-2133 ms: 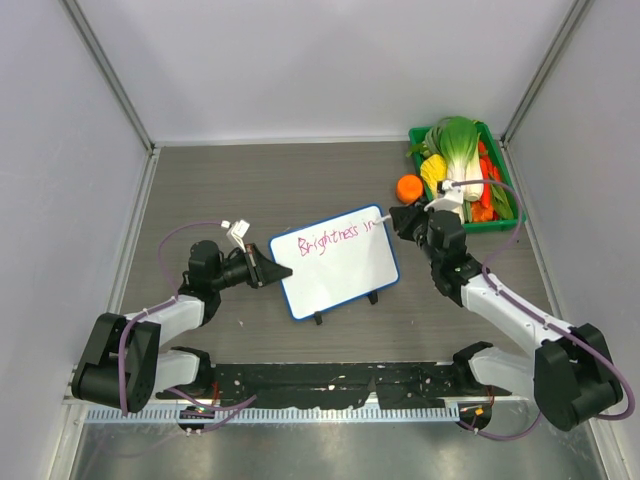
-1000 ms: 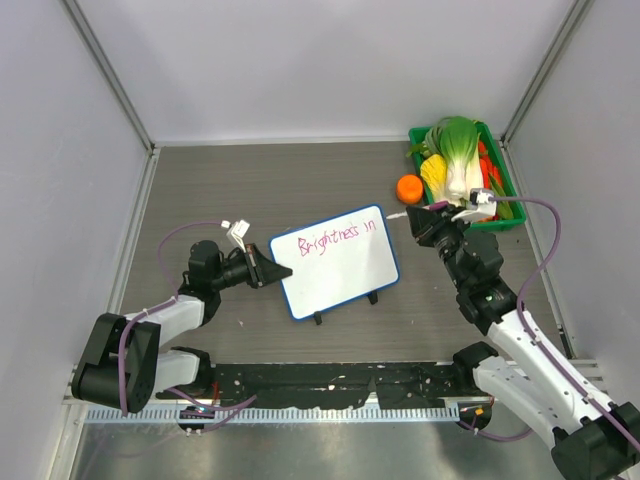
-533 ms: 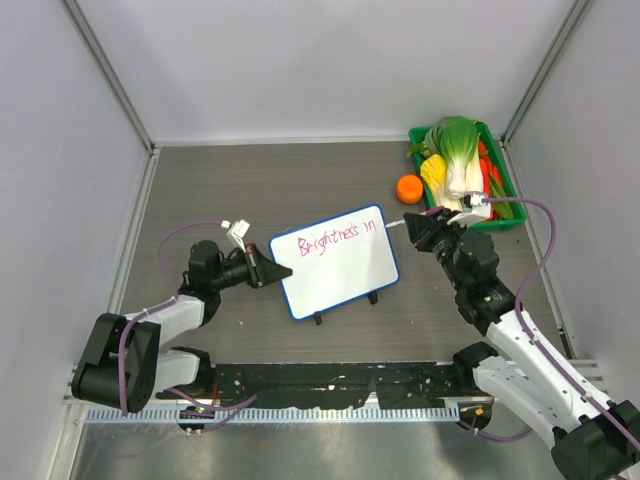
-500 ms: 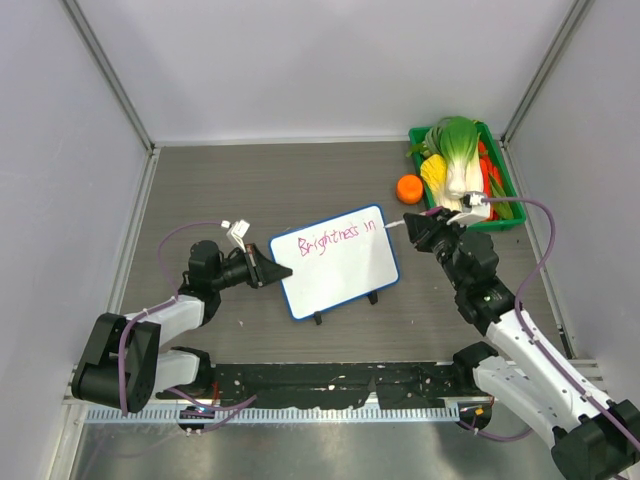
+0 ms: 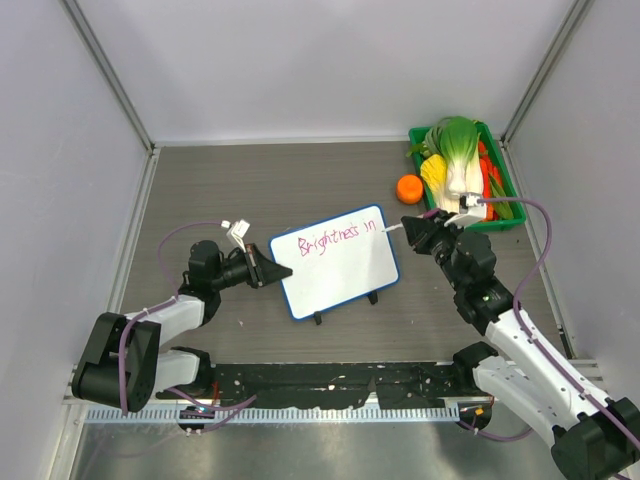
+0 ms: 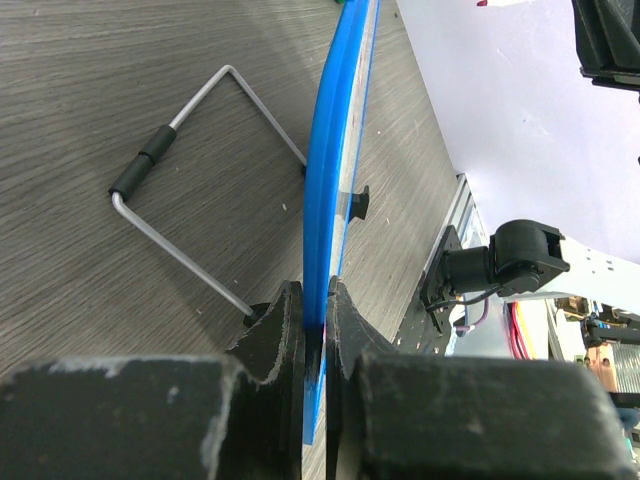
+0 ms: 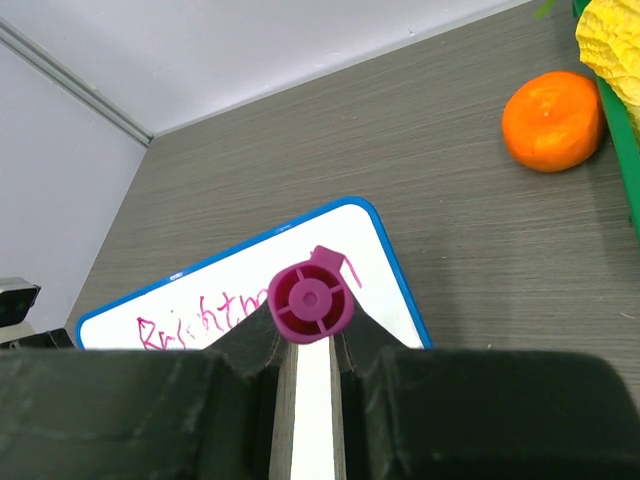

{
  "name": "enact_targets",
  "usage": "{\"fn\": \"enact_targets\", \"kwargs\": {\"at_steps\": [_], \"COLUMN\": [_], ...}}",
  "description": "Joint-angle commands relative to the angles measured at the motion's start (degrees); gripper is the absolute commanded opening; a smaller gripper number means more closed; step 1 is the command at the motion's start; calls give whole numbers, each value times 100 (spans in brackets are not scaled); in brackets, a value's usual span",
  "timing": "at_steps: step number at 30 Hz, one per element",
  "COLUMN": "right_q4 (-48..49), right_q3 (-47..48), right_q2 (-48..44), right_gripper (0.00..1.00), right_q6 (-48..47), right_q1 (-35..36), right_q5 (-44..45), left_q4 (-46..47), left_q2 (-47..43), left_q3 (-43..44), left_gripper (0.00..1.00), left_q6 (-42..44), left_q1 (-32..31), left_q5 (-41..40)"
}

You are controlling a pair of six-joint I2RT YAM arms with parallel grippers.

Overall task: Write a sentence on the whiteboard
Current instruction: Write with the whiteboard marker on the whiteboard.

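Observation:
The whiteboard (image 5: pixel 338 270) stands tilted on its black feet at mid-table, blue-framed, with the sentence (image 5: pixel 340 238) in pink reading "Brightness in" along its top. My left gripper (image 5: pixel 282 272) is shut on the board's left edge; in the left wrist view the blue frame (image 6: pixel 330 190) runs edge-on between the jaws of the left gripper (image 6: pixel 315 320). My right gripper (image 5: pixel 410 229) is shut on a marker (image 5: pixel 394 227) whose tip points at the board's upper right corner, just after "in". The marker's magenta end (image 7: pixel 310 301) sits between the jaws of the right gripper (image 7: pixel 310 325), above the whiteboard (image 7: pixel 385 262).
An orange (image 5: pixel 409 187) lies right of the board, also in the right wrist view as the orange (image 7: pixel 553 120). A green basket (image 5: pixel 503 216) of vegetables, bok choy (image 5: pixel 455 142) on top, stands at the back right. The board's wire stand (image 6: pixel 190 180) rests behind it.
My right gripper has risen a little with the marker near the board's upper right corner. The left gripper and the board have stayed put.

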Motion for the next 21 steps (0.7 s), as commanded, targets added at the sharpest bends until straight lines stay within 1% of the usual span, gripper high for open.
{"fn": "enact_targets", "kwargs": {"at_steps": [1, 21], "right_q4": [164, 32], "right_q3": [-31, 92], "right_q2": [-33, 160], "right_gripper": [1, 1], "right_q6": [-81, -266], "right_q1": [-8, -9], "right_q5": [-42, -323], "left_q4": [-351, -325], "left_q2": [19, 124], "left_q3": [-65, -30], "left_gripper": [0, 0], "left_q6": [446, 438], "left_q1": [6, 14], "left_q5": [-482, -438]}}
